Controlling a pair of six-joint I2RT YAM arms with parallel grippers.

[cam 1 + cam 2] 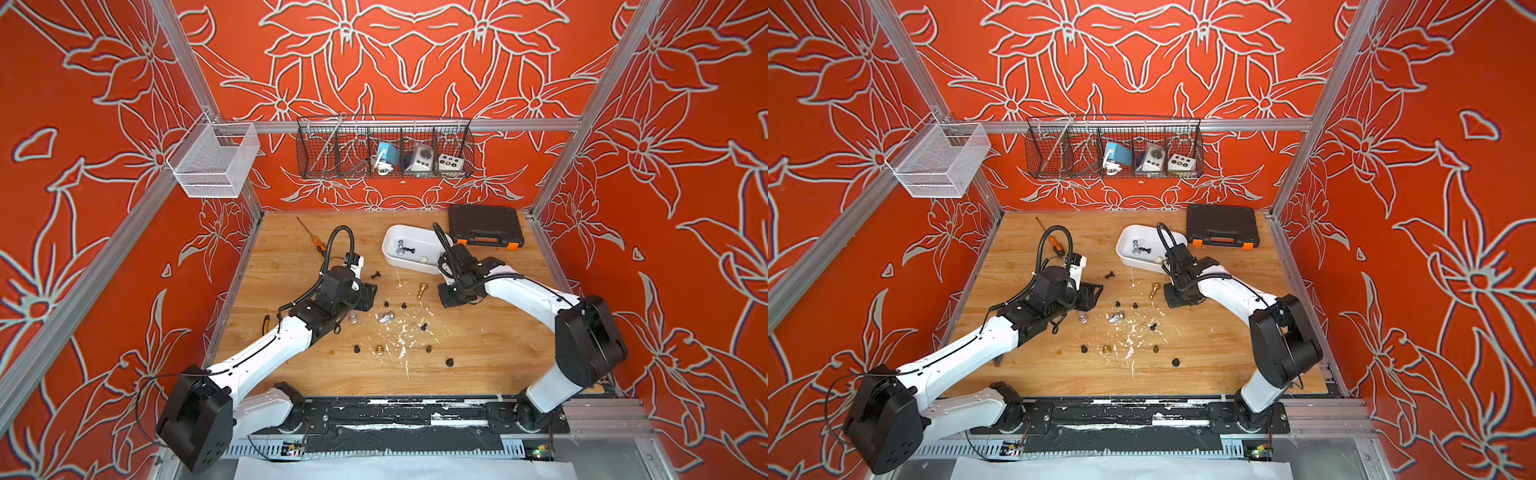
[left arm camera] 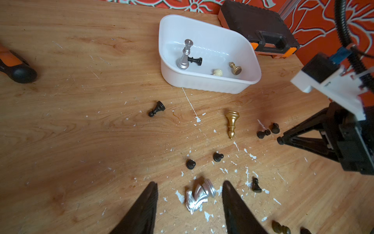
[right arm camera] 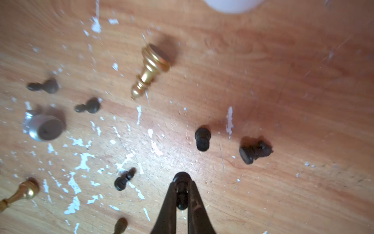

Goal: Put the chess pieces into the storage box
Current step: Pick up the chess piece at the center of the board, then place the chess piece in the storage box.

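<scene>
Toward the far side of the desk (image 1: 478, 353), the storage box (image 1: 390, 249) is seen, just beside the black toolcase (image 1: 484, 224). Four of the chess pieces are found inside the box in the left wrist view. A tall silver piece (image 2: 185, 54) stands tilted, with a small black piece (image 2: 195, 60) lying against its base. A cream piece (image 2: 217, 72) and a small gold piece (image 2: 235, 68) lie near the opposite wall.

The right claw (image 3: 182, 181) is clenched on a black pawn (image 3: 181, 194), which is gripped lengthwise between the fingers, low over the desk and in front of the box. The pawn is held clear of the wood. Two dark pieces (image 3: 202, 139) lie just beyond the claw tip, and a gold bishop (image 3: 151, 68) is seen on its side near them, between the claw and the box.

The left claw (image 2: 189, 183) is released. Its fingers (image 2: 149, 194) are spread to either side of a silver knight (image 2: 199, 195), which lies on its side among white paint flecks (image 2: 248, 182). Neither finger is seen touching it. Loose black pawns (image 2: 156, 108) are scattered over the middle of the desk, apart from one another. An orange-handled screwdriver (image 1: 311, 235) is seen at the far left of the desk, well apart from the box.
</scene>
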